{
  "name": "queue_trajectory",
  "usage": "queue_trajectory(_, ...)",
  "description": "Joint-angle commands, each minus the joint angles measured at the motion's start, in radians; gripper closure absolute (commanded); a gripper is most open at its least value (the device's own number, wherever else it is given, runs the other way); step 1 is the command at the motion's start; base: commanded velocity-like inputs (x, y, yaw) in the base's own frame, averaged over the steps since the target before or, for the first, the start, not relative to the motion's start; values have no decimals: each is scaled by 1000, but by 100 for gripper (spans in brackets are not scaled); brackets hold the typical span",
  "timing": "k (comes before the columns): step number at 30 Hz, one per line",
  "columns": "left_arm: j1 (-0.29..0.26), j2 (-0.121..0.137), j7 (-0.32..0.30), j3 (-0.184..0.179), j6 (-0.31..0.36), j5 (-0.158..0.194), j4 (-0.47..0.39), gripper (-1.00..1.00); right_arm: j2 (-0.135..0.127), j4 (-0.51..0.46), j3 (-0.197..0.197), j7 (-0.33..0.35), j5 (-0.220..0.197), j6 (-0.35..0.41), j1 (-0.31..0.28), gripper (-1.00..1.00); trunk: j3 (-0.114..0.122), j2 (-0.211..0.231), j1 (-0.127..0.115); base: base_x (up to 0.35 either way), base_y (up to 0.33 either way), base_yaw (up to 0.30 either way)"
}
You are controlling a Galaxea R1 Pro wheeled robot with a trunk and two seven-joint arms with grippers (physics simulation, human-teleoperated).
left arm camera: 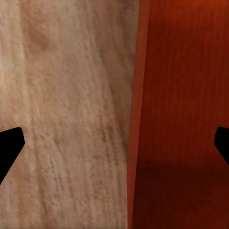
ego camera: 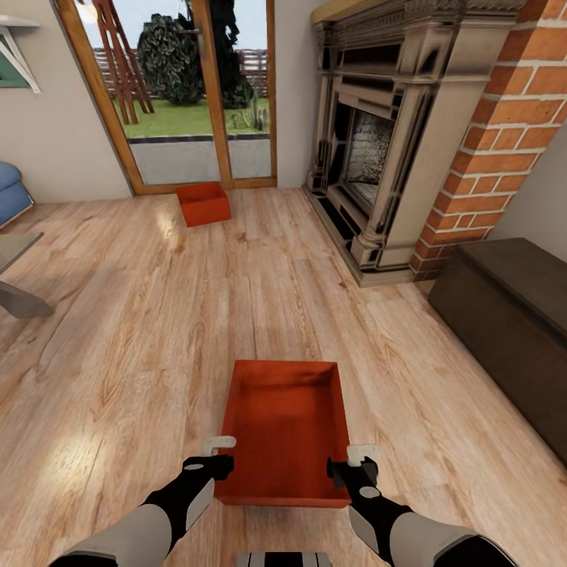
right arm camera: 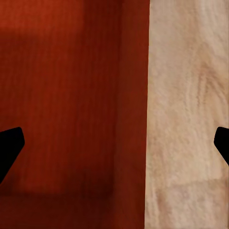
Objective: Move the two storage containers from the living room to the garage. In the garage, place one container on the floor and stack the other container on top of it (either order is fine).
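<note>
In the living room, one orange-red storage container (ego camera: 287, 425) lies on the light wood planks just in front of me. My left gripper (ego camera: 220, 457) is open above its left wall, near the close corner. My right gripper (ego camera: 356, 465) is open above its right wall. In the left wrist view the container's wall (left arm camera: 136, 119) runs between the spread tips of the left gripper (left arm camera: 114, 143). The right wrist view shows the opposite wall (right arm camera: 133, 119) between the tips of the right gripper (right arm camera: 114, 143). The second container (ego camera: 203, 203) sits far ahead by the glass doors (ego camera: 189, 94).
A brick fireplace (ego camera: 378, 150) stands at the right, with a dark wooden chest (ego camera: 512, 315) nearer along the same wall. A blue sofa (ego camera: 12, 193) and a glass table (ego camera: 16, 268) edge in at the left. Wood flooring (ego camera: 197, 315) stretches between the two containers.
</note>
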Motion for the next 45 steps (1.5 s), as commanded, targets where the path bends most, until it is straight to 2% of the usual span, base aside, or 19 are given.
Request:
queue_trajectory(1, 0, 0, 5, -6, 6, 7, -2, -100, 0, 1, 8, -2, -8, -3, -1, -100, -1, 0, 0, 0, 0, 0)
queue_trajectory(42, 0, -2, 6, -4, 5, 8, -4, -100, -9, 1, 6, -3, -9, -5, -1, -100, -1, 0, 0, 0, 0, 0)
queue_trajectory(45, 0, -3, 5, -4, 6, 8, -4, -100, -9, 1, 6, -3, -9, -5, -1, -100, -10, -21, 11, 0, 0, 0)
